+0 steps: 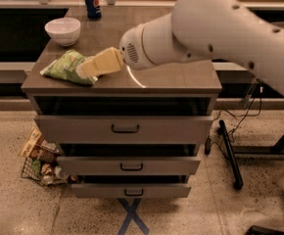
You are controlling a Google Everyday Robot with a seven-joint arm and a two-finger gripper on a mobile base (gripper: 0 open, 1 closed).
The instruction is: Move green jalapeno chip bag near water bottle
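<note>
The green jalapeno chip bag lies flat on the left front part of the grey drawer cabinet's top. My gripper, yellowish and at the end of the big white arm, reaches in from the right. It is still well above the bag's right end and is not touching it. The water bottle does not show; the arm covers the right rear of the top.
A white bowl stands behind the bag at the left rear. A blue soda can is at the back edge. A wire basket of brownish snack packets sits on the floor at left. Black stand legs are on the right.
</note>
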